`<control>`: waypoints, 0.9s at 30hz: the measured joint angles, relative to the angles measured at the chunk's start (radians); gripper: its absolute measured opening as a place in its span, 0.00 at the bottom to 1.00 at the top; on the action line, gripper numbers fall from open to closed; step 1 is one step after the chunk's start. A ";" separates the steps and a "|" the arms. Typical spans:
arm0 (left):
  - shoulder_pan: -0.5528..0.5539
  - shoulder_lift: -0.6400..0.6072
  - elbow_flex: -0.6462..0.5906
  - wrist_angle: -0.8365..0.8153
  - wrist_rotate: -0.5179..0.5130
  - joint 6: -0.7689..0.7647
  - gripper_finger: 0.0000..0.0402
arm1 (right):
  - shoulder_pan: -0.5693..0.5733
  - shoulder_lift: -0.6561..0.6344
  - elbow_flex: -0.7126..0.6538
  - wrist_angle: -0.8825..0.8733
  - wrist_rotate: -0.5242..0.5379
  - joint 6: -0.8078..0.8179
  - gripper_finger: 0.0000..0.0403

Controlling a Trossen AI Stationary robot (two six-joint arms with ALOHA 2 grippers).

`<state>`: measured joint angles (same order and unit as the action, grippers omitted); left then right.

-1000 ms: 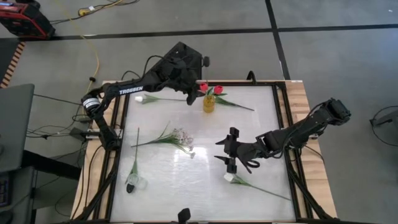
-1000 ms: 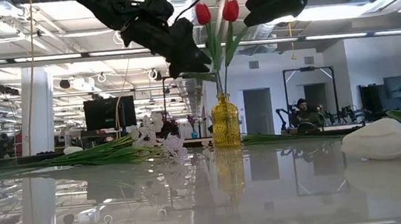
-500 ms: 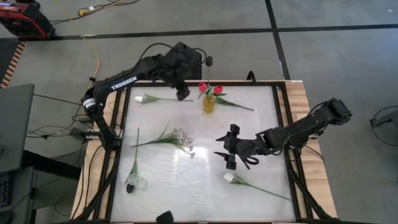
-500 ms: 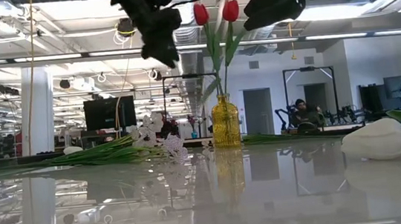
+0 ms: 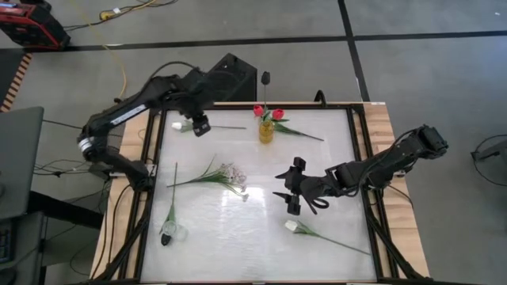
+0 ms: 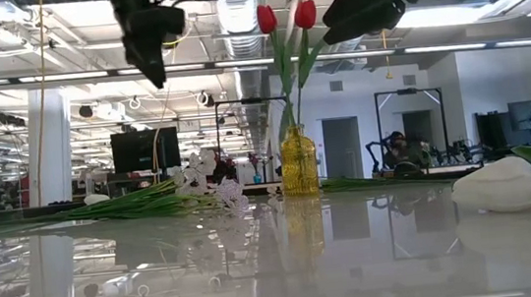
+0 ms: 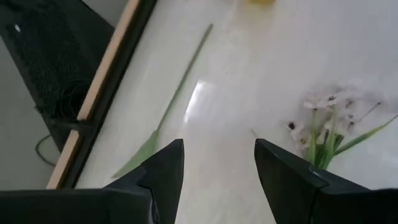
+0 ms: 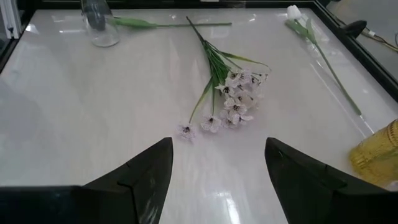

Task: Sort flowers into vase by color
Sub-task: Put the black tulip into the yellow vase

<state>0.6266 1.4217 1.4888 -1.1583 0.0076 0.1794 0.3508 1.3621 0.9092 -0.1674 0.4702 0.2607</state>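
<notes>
Two red tulips [image 5: 263, 112] stand in the vase [image 5: 266, 131], upper centre; left claw [image 5: 200, 125], open, hides a white tulip's [image 5: 181, 125] stem; right claw [image 5: 290, 192] open mid-counter.

Overhead camera looks down; low camera looks level; both show the vase [image 5: 266, 131].

You're looking at a small amber glass vase [image 5: 266, 131] standing upright near the table's far edge, holding two red tulips [image 5: 263, 112] whose stems are rising well above its rim. A white tulip [image 5: 184, 125] is lying flat left of the vase, bud pointing left. A spray of tiny white blossoms [image 5: 231, 176] is resting mid-table. Another white tulip [image 5: 292, 226] is lying near the front right, and a further flower [image 5: 169, 231] is lying at front left, its bud beside a clear glass.
</notes>
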 joint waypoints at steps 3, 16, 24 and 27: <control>0.011 -0.095 -0.084 0.092 0.024 -0.005 0.46 | -0.001 0.000 0.000 0.014 0.000 -0.011 0.70; 0.025 -0.165 -0.308 0.128 0.194 0.021 0.41 | -0.013 0.185 0.000 0.215 -0.021 -0.082 0.70; -0.109 -0.218 -0.317 0.005 0.138 -0.148 0.36 | -0.019 0.264 0.000 0.287 -0.079 -0.084 0.70; -0.153 -0.246 -0.317 -0.079 0.052 -0.295 0.35 | -0.019 0.264 0.000 0.294 -0.080 -0.077 0.70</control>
<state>0.4735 1.1758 1.1717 -1.2372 0.0598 -0.1159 0.3313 1.6257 0.9089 0.1265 0.3901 0.1833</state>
